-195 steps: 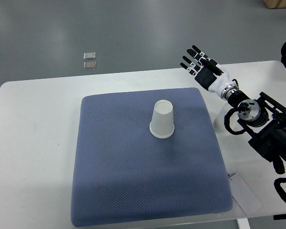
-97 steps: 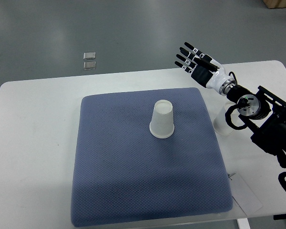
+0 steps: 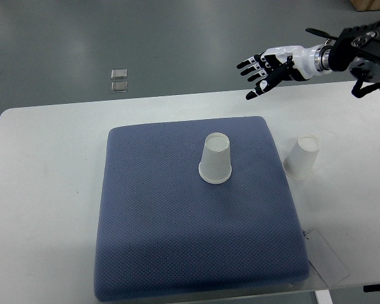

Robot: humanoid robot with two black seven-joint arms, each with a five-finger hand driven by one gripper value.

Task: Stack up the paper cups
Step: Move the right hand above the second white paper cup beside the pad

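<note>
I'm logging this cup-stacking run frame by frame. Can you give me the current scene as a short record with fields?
surface: white table with a blue-grey textured foam mat on it
cup 1: white paper cup, upside down, near the mat's centre
cup 2: second white paper cup, upside down on the bare table just right of the mat
stacking: not yet done, cups apart
right hand: raised over the table's far edge, fingers spread, holding nothing
left hand: not in view
other: two small clear squares on the grey floor beyond the table
</note>
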